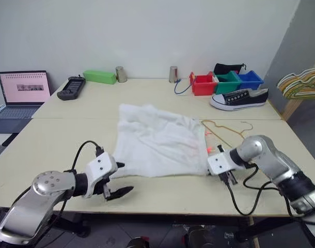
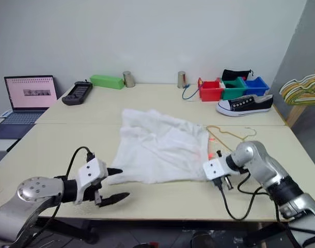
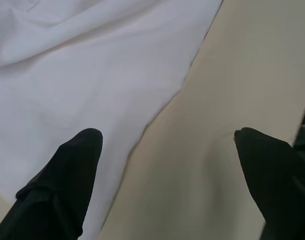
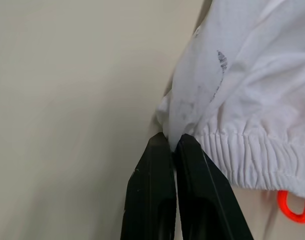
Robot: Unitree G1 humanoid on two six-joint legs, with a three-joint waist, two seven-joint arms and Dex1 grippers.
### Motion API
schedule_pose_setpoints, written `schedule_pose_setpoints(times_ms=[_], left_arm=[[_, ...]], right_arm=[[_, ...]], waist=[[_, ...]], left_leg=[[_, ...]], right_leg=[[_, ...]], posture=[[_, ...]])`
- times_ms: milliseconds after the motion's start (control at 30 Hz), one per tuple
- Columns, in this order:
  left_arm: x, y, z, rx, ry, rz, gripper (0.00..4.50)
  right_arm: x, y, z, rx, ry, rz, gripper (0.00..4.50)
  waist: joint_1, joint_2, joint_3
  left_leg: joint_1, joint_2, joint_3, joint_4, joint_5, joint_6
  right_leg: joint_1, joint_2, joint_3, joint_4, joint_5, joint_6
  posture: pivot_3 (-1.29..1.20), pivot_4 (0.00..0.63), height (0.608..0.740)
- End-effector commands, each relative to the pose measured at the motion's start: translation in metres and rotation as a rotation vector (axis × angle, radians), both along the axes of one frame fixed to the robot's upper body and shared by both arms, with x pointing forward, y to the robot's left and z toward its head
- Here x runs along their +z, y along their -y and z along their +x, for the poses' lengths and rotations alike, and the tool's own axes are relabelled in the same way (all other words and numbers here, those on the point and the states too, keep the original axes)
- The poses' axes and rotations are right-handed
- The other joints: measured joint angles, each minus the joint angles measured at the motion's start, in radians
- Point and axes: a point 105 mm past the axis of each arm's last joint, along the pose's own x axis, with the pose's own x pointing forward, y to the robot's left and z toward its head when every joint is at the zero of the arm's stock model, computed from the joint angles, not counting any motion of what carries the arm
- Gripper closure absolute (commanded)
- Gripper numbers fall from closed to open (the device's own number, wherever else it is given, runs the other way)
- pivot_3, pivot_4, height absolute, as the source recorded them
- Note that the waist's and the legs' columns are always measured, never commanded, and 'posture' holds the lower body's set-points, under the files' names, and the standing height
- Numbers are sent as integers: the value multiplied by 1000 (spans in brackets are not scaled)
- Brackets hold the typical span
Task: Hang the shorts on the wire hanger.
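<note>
From the head views, the shorts [image 1: 157,142] lie spread flat in the middle of the desk [image 1: 54,150], with lots of bare desk to the left and along the near edge. The wire hanger [image 1: 227,129] lies flat just beside the right side of the shorts; part of it is hidden by the right arm, and its hook points to the right. The left gripper [image 1: 119,181] hangs near the front left corner of the shorts, and its fingers are spread wide and hold nothing. The right gripper [image 1: 227,177] is at the front right corner of the shorts. At the back of the desk are a laptop [image 1: 24,93], a black remote [image 1: 71,88], a green box [image 1: 99,76], two metal cups [image 1: 121,74], red, green and blue bins [image 1: 227,82] and a black and white shoe [image 1: 239,98]. A bunch of hangers [image 1: 302,82] is cut off at the right edge. The writing on the laptop screen is too small to read

In the left wrist view, one black finger [image 3: 62,185] is over the white cloth edge and the other is over bare desk, far apart

In the right wrist view, the two fingers [image 4: 165,195] are pinched tight on the stretchy waistband at the corner of the shorts. A bit of orange string [image 4: 295,207] peeks out and is cut off at the edge
</note>
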Motion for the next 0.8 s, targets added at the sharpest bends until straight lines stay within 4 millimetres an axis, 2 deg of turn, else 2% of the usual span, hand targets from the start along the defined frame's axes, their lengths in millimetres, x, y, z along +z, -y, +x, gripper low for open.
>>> schedule_pose_setpoints(times_ms=[33, 167, 433, 633, 800], left_arm=[[8, -15, -1, -29, -4, 38, 0], [0, -27, -1, -48, -40, 62, 0], [-7, -35, 30, -27, 59, 70, 0], [-18, -43, 25, -71, 16, 124, 0], [-23, -57, 36, -50, 65, 198, 0]], right_arm=[[14, -11, -13, -6, -61, 41, 4466], [20, -14, -17, -27, -103, 61, 4466], [44, -18, -32, 3, -233, 130, 4466], [61, -22, -34, -35, -337, 213, 4466], [62, -16, -38, -14, -348, 199, 4466]], waist=[[1, 1, 1], [2, 1, 2], [3, 3, 4], [-4, 3, 4], [-1, 3, 4]], left_leg=[[0, 0, 0, 0, 0, 0], [0, -1, 1, 0, -4, -7], [-5, -2, 2, 0, 0, -1], [-6, 0, 4, 0, -2, -3], [-6, 0, 5, -1, -3, -5]], right_leg=[[-3, 0, 0, 0, 0, 0], [-3, -2, 0, 0, 0, 0], [-9, -3, 0, -1, 1, 1], [-11, -3, 1, 0, 1, 6], [-12, -2, 1, 0, 0, 6]], posture=[[-182, 49, 740], [-182, 52, 740], [-202, 50, 740], [-213, 50, 740], [-217, 50, 740]])
